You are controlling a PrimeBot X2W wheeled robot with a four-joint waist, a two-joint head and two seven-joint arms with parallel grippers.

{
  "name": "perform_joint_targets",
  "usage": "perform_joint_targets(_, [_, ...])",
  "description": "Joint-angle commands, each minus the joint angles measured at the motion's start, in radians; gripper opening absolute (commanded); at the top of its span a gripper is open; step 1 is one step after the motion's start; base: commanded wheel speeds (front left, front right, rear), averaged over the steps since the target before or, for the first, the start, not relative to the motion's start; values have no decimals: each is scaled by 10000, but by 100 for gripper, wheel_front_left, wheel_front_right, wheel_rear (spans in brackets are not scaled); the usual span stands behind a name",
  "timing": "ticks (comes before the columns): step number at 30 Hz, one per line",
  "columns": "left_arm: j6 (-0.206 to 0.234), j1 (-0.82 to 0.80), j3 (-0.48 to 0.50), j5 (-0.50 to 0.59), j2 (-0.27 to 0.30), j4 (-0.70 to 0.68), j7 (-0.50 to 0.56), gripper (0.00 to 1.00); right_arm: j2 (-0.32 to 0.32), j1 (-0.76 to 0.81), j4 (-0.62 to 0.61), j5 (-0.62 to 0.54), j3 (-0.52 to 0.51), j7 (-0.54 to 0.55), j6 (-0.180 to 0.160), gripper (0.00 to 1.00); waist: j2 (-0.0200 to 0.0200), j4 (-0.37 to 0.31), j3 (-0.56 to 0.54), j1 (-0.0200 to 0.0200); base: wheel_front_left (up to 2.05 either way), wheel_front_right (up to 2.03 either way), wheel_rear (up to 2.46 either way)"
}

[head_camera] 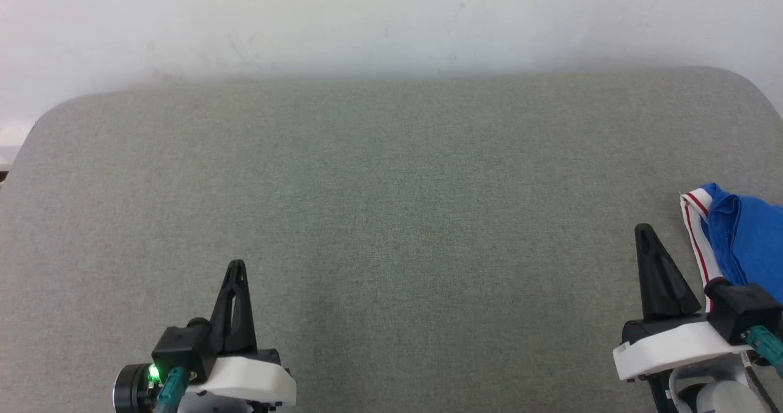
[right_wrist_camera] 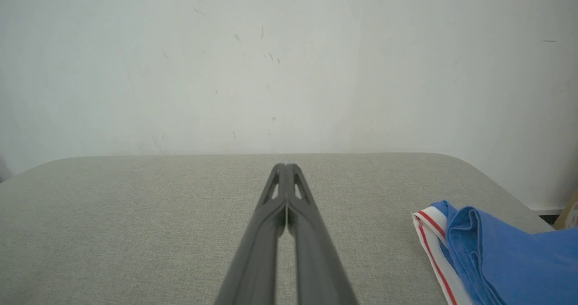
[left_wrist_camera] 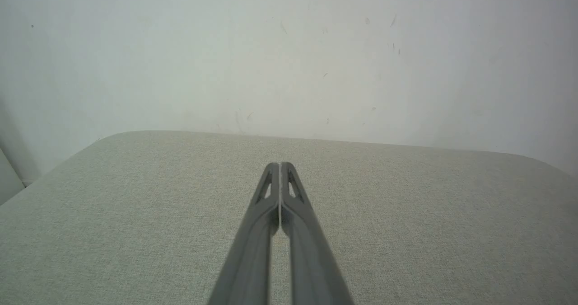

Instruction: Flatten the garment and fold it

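**Left claw (head_camera: 237, 266) and right claw (head_camera: 642, 228) shut on nothing; blue jersey (head_camera: 746, 241) heaped at the bench's (head_camera: 391, 174) right edge**

Each claw has its two dark fingers pressed together from the tips down. Neither holds or touches any cloth. The left claw hovers over bare grey cover near the front-left of the bench. The right claw sits near the front-right, just beside the jersey but apart from it.

The jersey lies bunched in thick folds against the right edge, with its white, red-striped trim (head_camera: 697, 235) turned toward the middle of the bench. It runs out of the head view on that side, so I cannot tell how much of it hangs over the edge.

The main risk appears to be position. With the heap this close to the edge, a sideways nudge from the shut right claw, or a pull in the wrong direction, could slide it off the bench. A second risk is the grasp itself. The folds are stacked, so a pinch may take several layers at once, or only the narrow trim. The jersey would then lift as a lump rather than spread. Pressing down too hard could also catch the bench's fabric cover along with the cloth. Both claws would have to open before any pick.
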Motion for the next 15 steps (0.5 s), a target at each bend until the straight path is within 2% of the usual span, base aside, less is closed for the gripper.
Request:
perform_joint_targets(1, [-104, -42, 40, 70, -1, -38, 55, 0, 6, 18, -56, -99, 46, 70, -2, 0, 0, 1, -5, 0, 0, 0, 0])
perform_joint_targets(15, [-215, -88, 120, 212, -1, -79, 321, 0, 11, 35, -150, -229, 104, 326, -4, 0, 0, 5, -43, 0, 0, 0, 0])
